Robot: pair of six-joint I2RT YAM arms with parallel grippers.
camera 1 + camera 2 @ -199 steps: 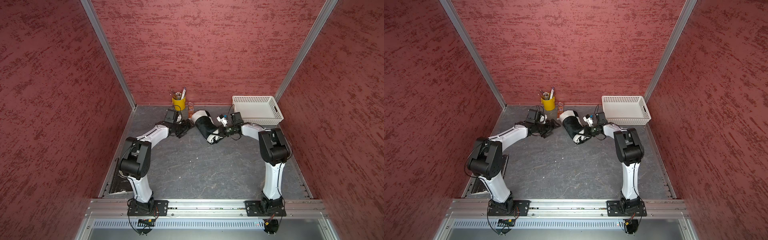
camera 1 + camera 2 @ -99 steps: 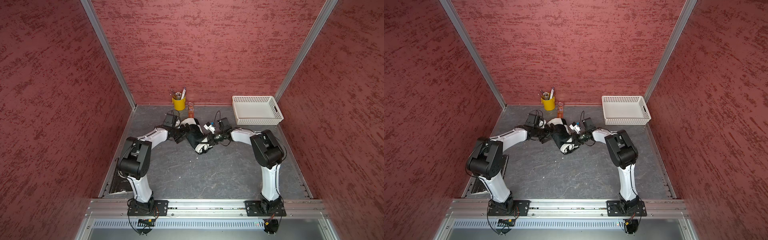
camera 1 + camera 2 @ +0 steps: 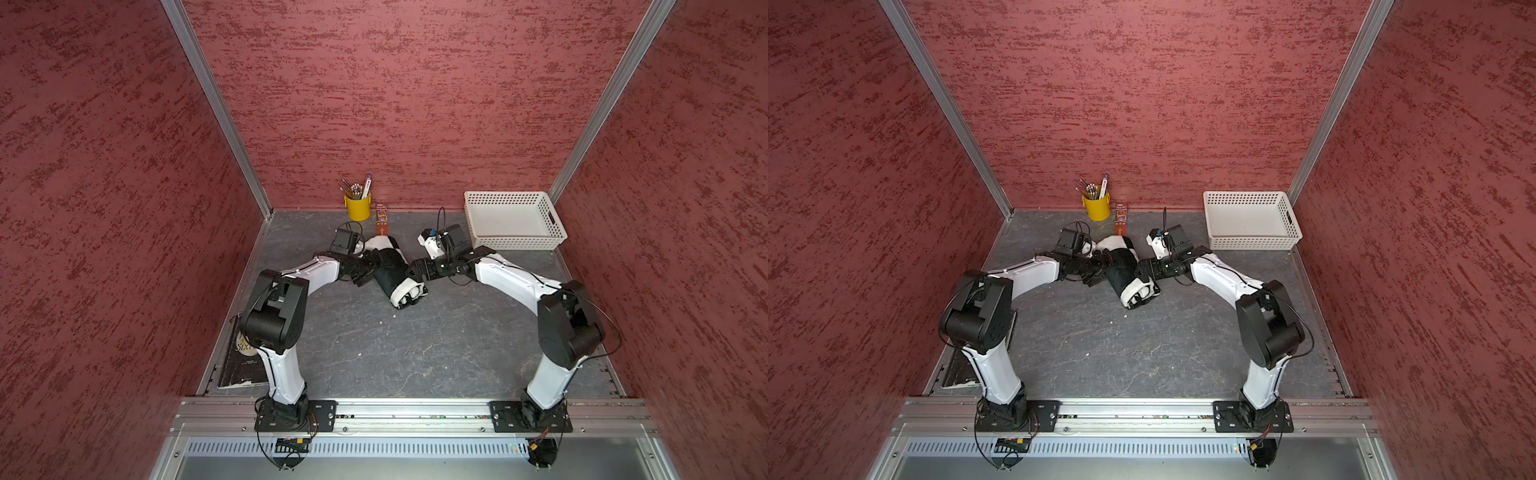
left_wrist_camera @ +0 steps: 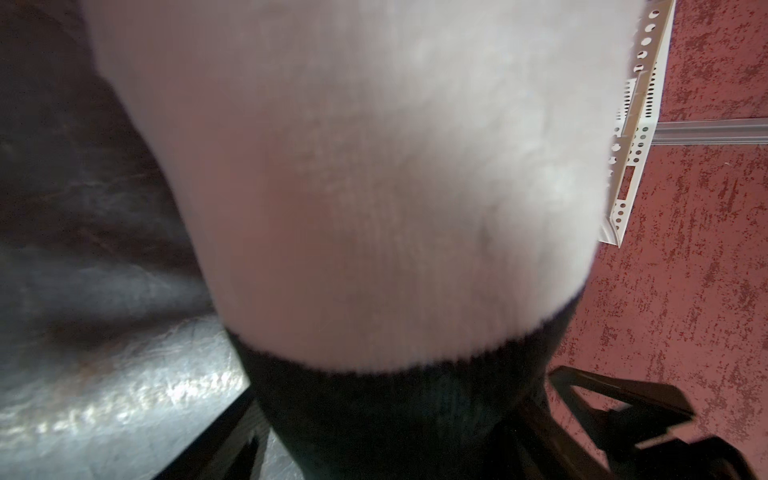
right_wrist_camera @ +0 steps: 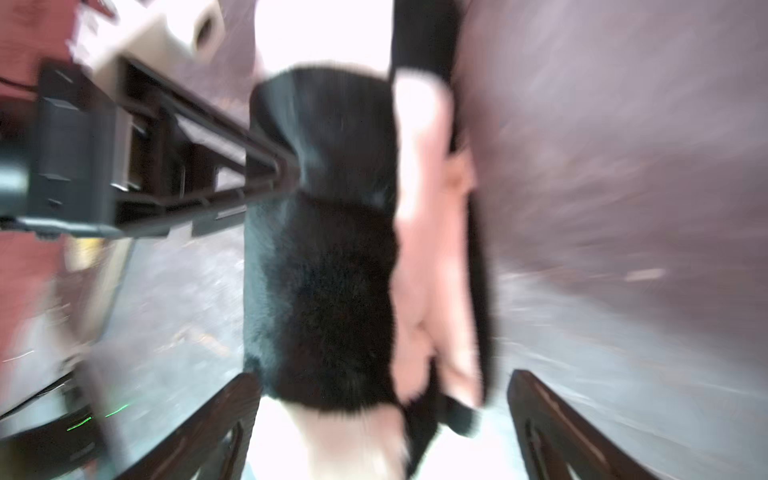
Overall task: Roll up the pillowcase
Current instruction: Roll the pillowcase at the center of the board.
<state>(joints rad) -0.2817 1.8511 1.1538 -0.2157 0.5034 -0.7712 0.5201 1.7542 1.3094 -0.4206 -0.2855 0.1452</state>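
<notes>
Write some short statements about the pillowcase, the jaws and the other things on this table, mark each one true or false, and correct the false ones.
1. The pillowcase lies rolled into a bundle on the table. True.
2. The pillowcase is inside the white perforated basket. False: it lies on the table, apart from the basket.
3. The yellow cup of pens stands by the back wall. True.
4. The jaws of the right gripper are shut. False: they stand wide open at the roll.
5. The book lies at the table's right edge. False: it lies at the left edge.
</notes>
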